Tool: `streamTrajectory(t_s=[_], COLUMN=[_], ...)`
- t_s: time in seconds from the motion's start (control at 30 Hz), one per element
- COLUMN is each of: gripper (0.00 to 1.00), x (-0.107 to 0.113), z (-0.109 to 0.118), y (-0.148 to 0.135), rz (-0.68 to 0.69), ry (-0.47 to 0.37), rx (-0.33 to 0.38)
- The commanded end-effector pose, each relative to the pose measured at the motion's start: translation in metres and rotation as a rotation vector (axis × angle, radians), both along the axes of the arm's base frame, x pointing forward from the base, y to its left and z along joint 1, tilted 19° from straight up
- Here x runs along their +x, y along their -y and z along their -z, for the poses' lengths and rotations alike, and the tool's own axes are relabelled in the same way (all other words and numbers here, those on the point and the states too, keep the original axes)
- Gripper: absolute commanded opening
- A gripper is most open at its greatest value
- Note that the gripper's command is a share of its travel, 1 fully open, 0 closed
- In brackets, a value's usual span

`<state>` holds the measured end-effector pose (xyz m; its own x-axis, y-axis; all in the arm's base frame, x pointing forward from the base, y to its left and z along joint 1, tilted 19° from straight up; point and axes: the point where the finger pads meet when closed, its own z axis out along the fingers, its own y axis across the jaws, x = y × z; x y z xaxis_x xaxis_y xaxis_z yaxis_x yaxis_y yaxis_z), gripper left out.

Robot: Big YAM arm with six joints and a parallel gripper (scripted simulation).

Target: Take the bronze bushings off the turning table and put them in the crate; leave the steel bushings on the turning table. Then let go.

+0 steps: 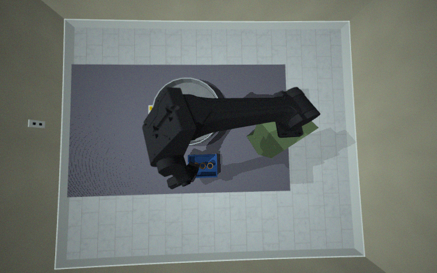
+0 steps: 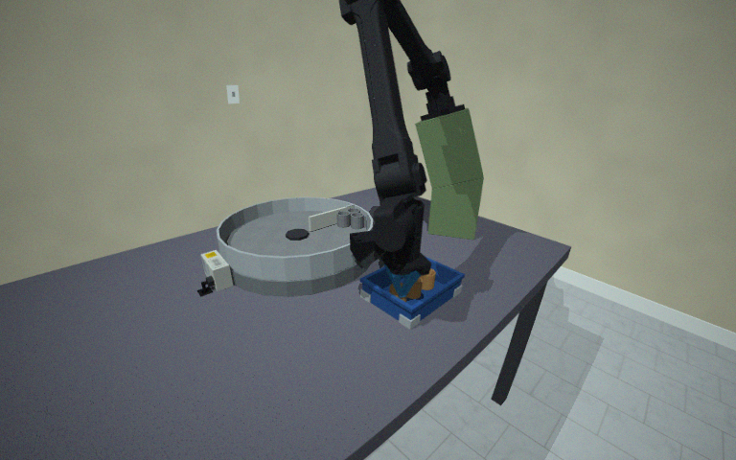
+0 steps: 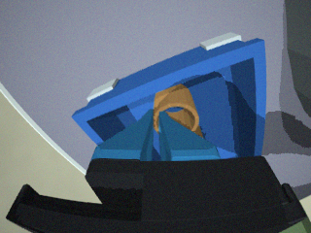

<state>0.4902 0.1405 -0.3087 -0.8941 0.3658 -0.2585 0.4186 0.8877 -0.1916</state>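
Note:
My gripper [image 3: 155,115] reaches down into the blue crate [image 2: 412,289] and is shut on a bronze bushing [image 3: 175,115], held low inside the crate. In the top view two more bronze bushings [image 1: 206,165] stand in the crate [image 1: 203,165] next to my fingers. Three steel bushings [image 2: 350,218] stand on the grey turning table [image 2: 292,243] at its far rim, beside a pale guide bar. My arm hides most of the turning table in the top view.
A green block [image 2: 452,178] hangs on the arm's base behind the crate. A small white box with a yellow label [image 2: 216,266] sits at the turning table's left side. The table edge runs close in front of the crate.

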Motion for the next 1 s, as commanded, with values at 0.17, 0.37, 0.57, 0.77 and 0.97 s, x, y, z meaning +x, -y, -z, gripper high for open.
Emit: streamTrajectory(t_s=[0.17,0.37,0.57,0.77,0.97], gripper=[0.00,0.13,0.13,0.13,0.13], x=[0.0234,0.0234,0.0234,0.0234,0.0234], z=[-0.0139,-0.0139,-0.0139,-0.0139,-0.0139], y=[-0.0070,-0.0070,-0.0070,-0.0070,-0.0070], rz=[-0.004,-0.004,-0.004,-0.004,-0.004], ry=[0.037,0.037,0.037,0.037,0.037], rx=[0.016,0.016,0.016,0.016,0.016])
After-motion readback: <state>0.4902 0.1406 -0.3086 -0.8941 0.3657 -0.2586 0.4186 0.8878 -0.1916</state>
